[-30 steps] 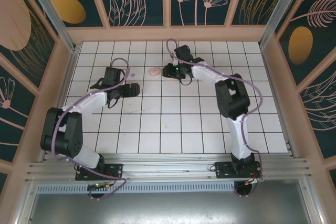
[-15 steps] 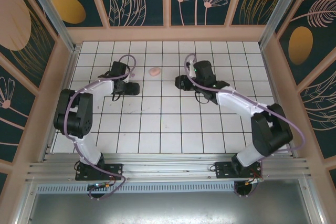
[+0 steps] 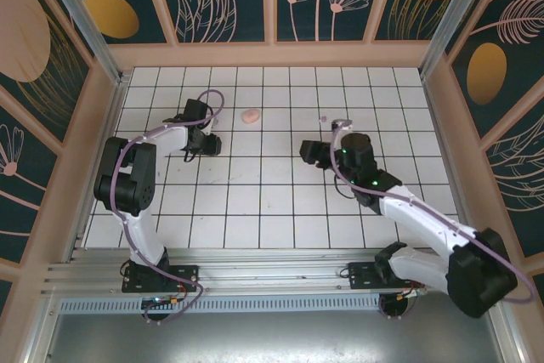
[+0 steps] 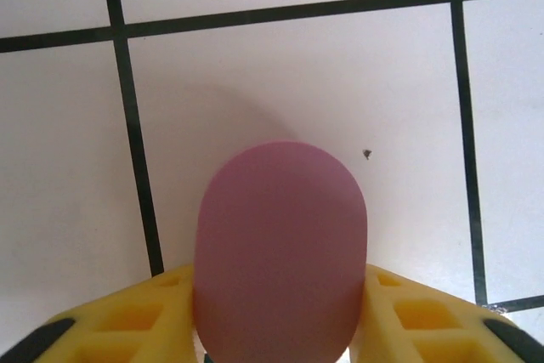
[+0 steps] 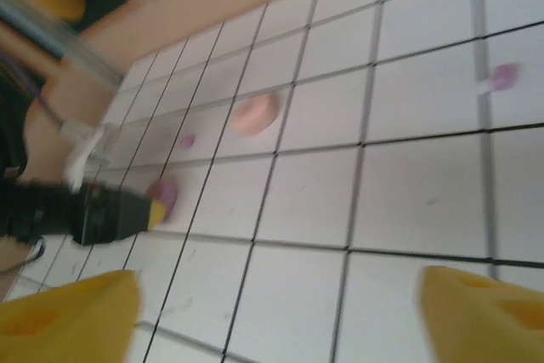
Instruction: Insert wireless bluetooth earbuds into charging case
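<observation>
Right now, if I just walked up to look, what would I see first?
First, the big rounded mauve-purple plastic pebble squeezed in the left gripper, just above the white tiled table. Next, the pale pink oval case lying alone on the far tiles. The right gripper hangs wide open, with a tiny lilac earbud on a tile beyond it.

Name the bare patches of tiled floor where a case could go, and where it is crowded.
Free: the central tiled floor nearer than the left gripper and right gripper; the far right corner, beyond the earbud. Crowded: far middle band, where the left gripper holds the purple case near the pink case.
</observation>
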Robot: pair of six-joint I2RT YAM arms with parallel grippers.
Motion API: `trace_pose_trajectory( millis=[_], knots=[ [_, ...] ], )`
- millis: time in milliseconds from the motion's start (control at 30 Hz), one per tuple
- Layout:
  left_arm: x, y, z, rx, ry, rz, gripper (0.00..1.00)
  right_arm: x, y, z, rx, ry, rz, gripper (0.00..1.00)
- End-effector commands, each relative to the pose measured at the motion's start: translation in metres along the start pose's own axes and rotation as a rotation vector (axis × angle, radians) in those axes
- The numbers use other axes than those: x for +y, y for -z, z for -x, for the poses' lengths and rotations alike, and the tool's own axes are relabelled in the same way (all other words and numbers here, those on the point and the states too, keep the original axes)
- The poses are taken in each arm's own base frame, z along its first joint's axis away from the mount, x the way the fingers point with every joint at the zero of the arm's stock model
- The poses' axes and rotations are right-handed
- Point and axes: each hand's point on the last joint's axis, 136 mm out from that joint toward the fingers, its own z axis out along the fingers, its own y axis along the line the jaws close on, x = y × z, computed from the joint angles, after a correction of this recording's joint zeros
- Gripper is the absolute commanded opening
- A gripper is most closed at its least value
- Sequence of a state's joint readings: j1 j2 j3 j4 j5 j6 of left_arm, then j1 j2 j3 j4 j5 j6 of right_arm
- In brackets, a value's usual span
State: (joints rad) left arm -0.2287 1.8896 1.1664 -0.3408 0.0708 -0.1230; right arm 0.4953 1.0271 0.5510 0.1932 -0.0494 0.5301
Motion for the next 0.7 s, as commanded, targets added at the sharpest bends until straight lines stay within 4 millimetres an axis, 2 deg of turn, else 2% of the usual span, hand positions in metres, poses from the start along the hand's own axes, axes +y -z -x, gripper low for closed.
trace_pose_trajectory(
  millis=[0,133,200,300,367,433,533,667],
  knots=[
    [-0.004,0.003,-0.005,0.002,-0.019,-0.039,0.29,-0.031,0.019,0.029,-0.165,-0.226,-0.047,0.99],
    [-0.019,0.014,-0.004,-0.030,-0.038,-0.113,0.26,-0.060,0.031,0.032,-0.199,-0.308,-0.039,0.99],
    [-0.033,0.022,-0.003,-0.046,-0.075,-0.163,0.24,-0.069,0.029,0.027,-0.160,-0.285,-0.097,0.99],
    [-0.060,0.036,-0.005,-0.063,-0.180,-0.203,0.20,-0.071,0.019,0.019,-0.045,-0.257,-0.155,0.98],
    [-0.082,0.045,-0.007,-0.076,-0.263,-0.231,0.20,-0.064,0.010,0.015,0.027,-0.255,-0.136,0.93],
    [-0.107,0.053,-0.011,-0.080,-0.347,-0.281,0.20,-0.048,0.000,0.008,0.096,-0.247,-0.072,0.88],
    [-0.147,0.085,-0.008,-0.153,-0.457,-0.383,0.20,-0.023,-0.012,0.002,0.176,-0.223,0.004,0.87],
    [-0.184,0.122,-0.002,-0.269,-0.548,-0.465,0.21,0.008,-0.023,-0.007,0.307,-0.186,0.088,0.86]
  ],
)
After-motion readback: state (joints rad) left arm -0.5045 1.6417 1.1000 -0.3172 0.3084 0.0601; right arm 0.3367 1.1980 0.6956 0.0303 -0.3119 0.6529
